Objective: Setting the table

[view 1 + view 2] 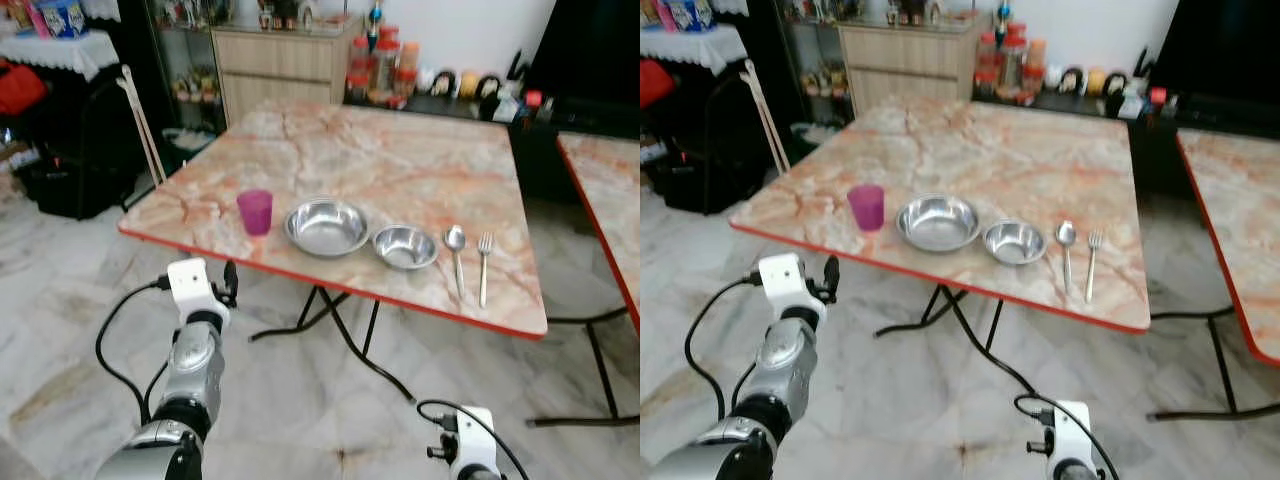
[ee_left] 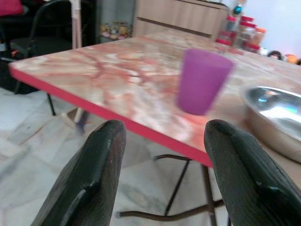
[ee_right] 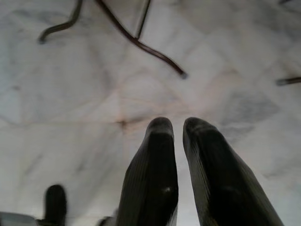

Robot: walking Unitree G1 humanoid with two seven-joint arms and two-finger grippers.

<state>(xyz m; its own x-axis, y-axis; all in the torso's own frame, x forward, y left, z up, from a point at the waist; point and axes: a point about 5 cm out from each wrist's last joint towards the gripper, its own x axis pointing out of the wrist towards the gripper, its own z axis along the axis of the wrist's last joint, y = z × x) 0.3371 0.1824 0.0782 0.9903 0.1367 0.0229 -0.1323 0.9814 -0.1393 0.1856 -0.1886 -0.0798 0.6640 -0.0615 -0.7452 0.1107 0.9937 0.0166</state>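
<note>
On the marble-patterned table [image 1: 400,160], near its red front edge, stand a purple cup [image 1: 255,211], a large steel bowl [image 1: 326,226] and a small steel bowl [image 1: 405,246] in a row. A spoon [image 1: 456,255] and a fork [image 1: 484,265] lie to their right. My left gripper [image 1: 228,284] is raised in front of the table edge, just below and short of the cup. In the left wrist view it is open [image 2: 164,129], with the cup [image 2: 203,81] ahead between its fingers. My right gripper [image 3: 178,125] hangs low over the floor, shut and holding nothing.
A second table [image 1: 605,200] stands close on the right. The table's black folding legs [image 1: 340,320] spread over the marble floor below. Behind it are a wooden cabinet [image 1: 280,65] and jars [image 1: 385,65]. Dark bags and a chair [image 1: 70,150] stand at the left.
</note>
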